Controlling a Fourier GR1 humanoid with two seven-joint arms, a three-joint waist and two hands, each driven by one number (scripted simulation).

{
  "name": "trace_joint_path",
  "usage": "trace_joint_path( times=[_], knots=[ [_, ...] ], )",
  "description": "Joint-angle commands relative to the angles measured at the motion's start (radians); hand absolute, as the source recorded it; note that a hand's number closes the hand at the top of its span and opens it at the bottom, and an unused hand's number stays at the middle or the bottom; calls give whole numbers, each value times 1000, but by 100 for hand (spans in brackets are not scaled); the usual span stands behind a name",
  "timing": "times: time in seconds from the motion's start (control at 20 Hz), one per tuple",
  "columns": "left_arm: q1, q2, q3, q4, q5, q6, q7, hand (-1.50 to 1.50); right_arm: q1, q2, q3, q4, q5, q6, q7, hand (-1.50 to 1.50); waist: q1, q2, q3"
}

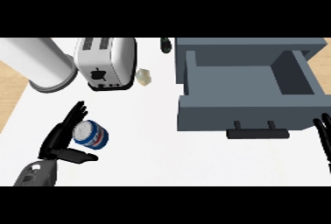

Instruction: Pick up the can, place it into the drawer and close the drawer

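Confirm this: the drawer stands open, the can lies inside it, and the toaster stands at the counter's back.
Wrong on the can: the head view shows it on the counter beside the left hand, not inside. The drawer does stand open, and the toaster stands at the counter's back.

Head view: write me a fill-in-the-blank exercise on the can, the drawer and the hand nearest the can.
1. The drawer stands ___, with nothing visible inside it.
2. The can is on the counter, to the ___ of the drawer.
3. The hand beside the can, fingers straight, is the robot's ___ one.
Missing words: open; left; left.
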Motion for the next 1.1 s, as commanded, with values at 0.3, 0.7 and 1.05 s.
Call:
trace_joint_path(
  times=[0.3, 0.7, 1.05],
  knots=[
    [-90, -68, -36, 120, -29, 84, -31, -150, -15, 5, -22, 19, -6, 20, -12, -150, -2, 1, 0],
    [-95, -69, -60, 103, -21, 38, -43, 150, 42, 23, 19, 46, 20, 11, -110, -150, 0, 0, 0],
    [-82, -84, -62, 31, 39, -37, 14, 150, 3, 22, -22, -49, -36, 0, 24, -150, 2, -1, 0]
  ],
)
